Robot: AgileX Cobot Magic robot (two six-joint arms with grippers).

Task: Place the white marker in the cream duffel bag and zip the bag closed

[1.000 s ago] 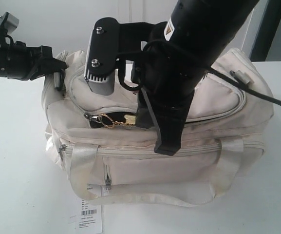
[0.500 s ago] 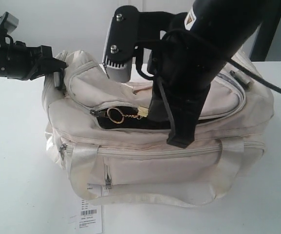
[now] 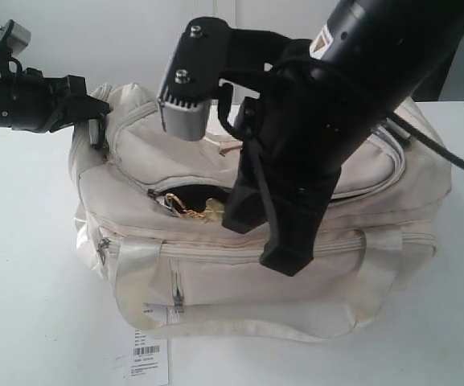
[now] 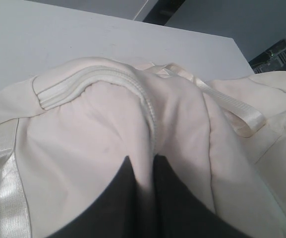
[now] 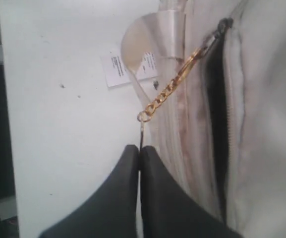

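Exterior view: the cream duffel bag is lying long axis side-to-side; left gripper is pinching its end fabric, right gripper is clamping the gold zipper chain.

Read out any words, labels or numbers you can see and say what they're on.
No text is legible.
Hang tag by the cream duffel bag: barcode and printed lines, too small to read.
Sticker on the right arm: blurred triangle sign, no words readable.

A robotics lab: black left arm and right arm reach over a white worktop; plain wall at twelve o'clock.
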